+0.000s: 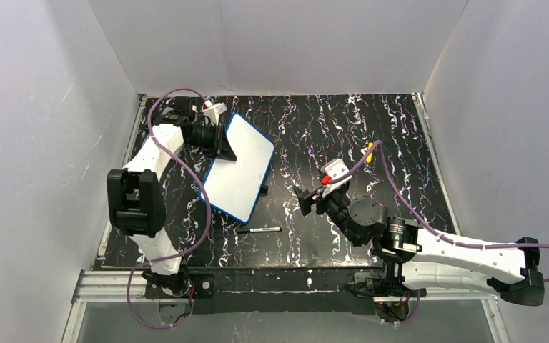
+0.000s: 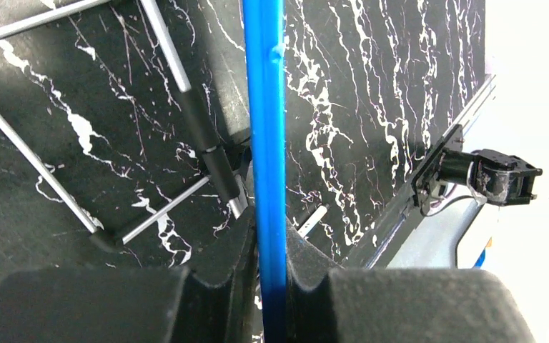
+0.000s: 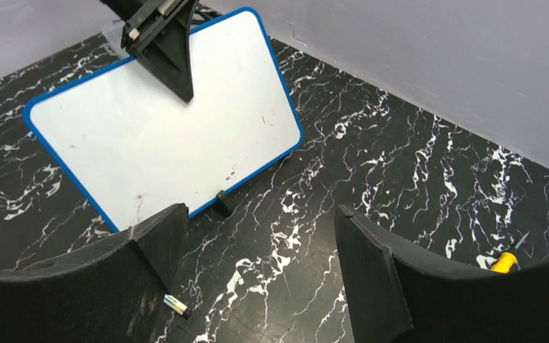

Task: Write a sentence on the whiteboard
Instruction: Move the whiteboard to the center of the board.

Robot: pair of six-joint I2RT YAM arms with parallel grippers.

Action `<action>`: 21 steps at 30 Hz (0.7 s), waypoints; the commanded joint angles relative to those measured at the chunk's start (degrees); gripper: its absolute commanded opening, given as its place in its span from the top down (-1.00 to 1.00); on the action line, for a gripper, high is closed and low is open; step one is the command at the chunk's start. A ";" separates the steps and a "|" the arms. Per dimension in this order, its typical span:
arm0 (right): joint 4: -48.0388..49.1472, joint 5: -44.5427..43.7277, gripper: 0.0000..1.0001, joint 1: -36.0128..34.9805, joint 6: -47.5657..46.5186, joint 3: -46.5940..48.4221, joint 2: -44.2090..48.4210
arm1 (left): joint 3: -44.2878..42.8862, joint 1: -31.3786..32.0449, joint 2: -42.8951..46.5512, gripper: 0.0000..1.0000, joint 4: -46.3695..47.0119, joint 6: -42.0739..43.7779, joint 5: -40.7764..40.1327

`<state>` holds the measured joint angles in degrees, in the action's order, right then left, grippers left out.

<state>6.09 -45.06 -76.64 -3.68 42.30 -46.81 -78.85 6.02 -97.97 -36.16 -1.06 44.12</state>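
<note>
Whiteboard [image 1: 239, 171] sits on the left half of the black marbled table [image 1: 372, 121], long side running diagonally from far-right twd the near-left. It's tilted, not flat: the rt wrist view shows its low edge down at the tabletop w/ a small black foot [image 3: 223, 203] there, and the upper edge raised. The face is white w/ a few faint smudges, and the blue rim [image 2: 267, 128] runs all round. Left gripper [image 1: 223, 141] is at the board's far-left edge, clenched on it. In the left wrist view the rim passes edge-on straight btwn the two black fingers [image 2: 93, 307], both pressed against it. Behind the board in that view are thin metal stand rods [image 2: 186, 93] w/ a black sleeve, over the tabletop. Right gripper [image 1: 306, 201] hovers to the right of the board, apart from it and pointing twd it. Its jaws are spread wide w/ nothing btwn them, only tabletop showing in the gap. A marker pen [image 1: 259, 230] lies flat on the table just beside the board's near corner, roughly btwn the two arms; can't tell if it touches the rim. A small yellow-handled tool [image 1: 368, 151] lies further right on the table, well apart from the board; what kind is too small to tell.
</note>
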 commanded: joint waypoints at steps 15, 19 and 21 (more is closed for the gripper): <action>-8.01 -3.16 -0.67 -0.35 4.54 1.73 1.19 | -10.25 1.14 0.16 0.86 -3.73 -13.94 -3.39; -8.36 -2.87 -0.67 -0.35 4.40 1.65 2.01 | -8.92 0.80 3.32 0.86 -2.22 -17.11 -7.88; -8.59 -2.76 -0.67 -0.35 4.54 1.41 2.78 | -7.27 0.31 5.22 0.86 0.07 -19.47 -9.53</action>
<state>-3.29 -46.59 -76.64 0.03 42.30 -45.74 -87.88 6.98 -100.79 -39.46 -14.37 35.94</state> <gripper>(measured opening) 0.832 0.074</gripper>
